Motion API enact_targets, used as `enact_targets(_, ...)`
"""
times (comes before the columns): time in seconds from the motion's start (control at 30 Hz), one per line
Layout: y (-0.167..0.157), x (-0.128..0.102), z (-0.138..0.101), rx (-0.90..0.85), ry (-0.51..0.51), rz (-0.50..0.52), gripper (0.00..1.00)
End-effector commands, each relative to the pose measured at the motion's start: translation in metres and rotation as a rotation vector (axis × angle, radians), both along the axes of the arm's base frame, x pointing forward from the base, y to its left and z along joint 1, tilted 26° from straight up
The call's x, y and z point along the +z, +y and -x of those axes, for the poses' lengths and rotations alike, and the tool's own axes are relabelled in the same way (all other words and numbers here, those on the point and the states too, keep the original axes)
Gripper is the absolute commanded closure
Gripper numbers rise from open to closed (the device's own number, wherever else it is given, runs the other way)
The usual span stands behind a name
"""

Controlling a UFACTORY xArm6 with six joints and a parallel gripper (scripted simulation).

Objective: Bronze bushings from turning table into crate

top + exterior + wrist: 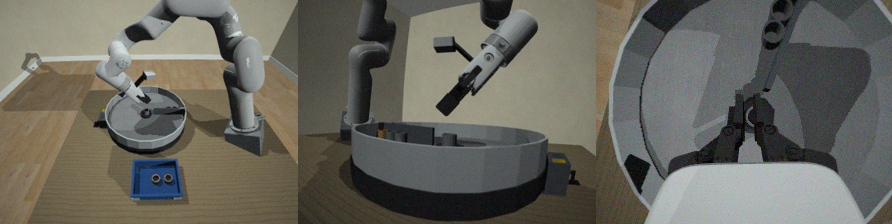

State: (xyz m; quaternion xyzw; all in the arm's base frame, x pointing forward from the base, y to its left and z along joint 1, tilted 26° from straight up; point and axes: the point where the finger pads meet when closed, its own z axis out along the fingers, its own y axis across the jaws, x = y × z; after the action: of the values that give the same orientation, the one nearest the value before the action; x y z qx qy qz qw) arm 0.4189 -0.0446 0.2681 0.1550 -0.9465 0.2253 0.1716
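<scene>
The grey turning table (pixel 145 115) has a central hub (pixel 145 113) and a radial bar (pixel 168 111). In the exterior view, one bronze bushing (pixel 382 133) and two steel bushings (pixel 401 136) stand in a row against that bar. The wrist view shows two bushings (pixel 772 32) by the bar, too dark to tell their colours. My gripper (pixel 145 98) (pixel 447 105) hangs tilted above the table, near the hub, well clear of the rim. Its fingers are slightly apart with nothing between them. The blue crate (pixel 156 178) holds two bronze bushings (pixel 155 178) (pixel 168 178).
A small grey box with a yellow label (pixel 558 172) sits against the table's side, also seen in the top view (pixel 102 113). The arm's base (pixel 245 132) stands to the right of the table. The crate lies on the worktop in front of the table.
</scene>
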Motion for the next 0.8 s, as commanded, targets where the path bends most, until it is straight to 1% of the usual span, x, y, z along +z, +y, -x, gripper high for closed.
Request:
enact_targets(0.0, -0.009, -0.013, 0.038, 0.001, -0.004, -0.001, 0.90)
enact_targets(0.23, -0.021, -0.033, 0.090, 0.001, -0.004, -0.001, 0.90)
enact_targets(0.3, -0.021, -0.033, 0.090, 0.001, -0.004, -0.001, 0.90)
enact_targets(0.37, -0.028, -0.043, 0.118, 0.001, -0.004, -0.001, 0.90)
enact_targets(0.43, -0.031, -0.048, 0.128, 0.001, -0.004, -0.001, 0.90)
enact_targets(0.5, -0.032, -0.049, 0.132, 0.001, -0.004, -0.001, 0.90)
enact_targets(0.77, -0.032, -0.050, 0.133, 0.001, -0.004, -0.001, 0.90)
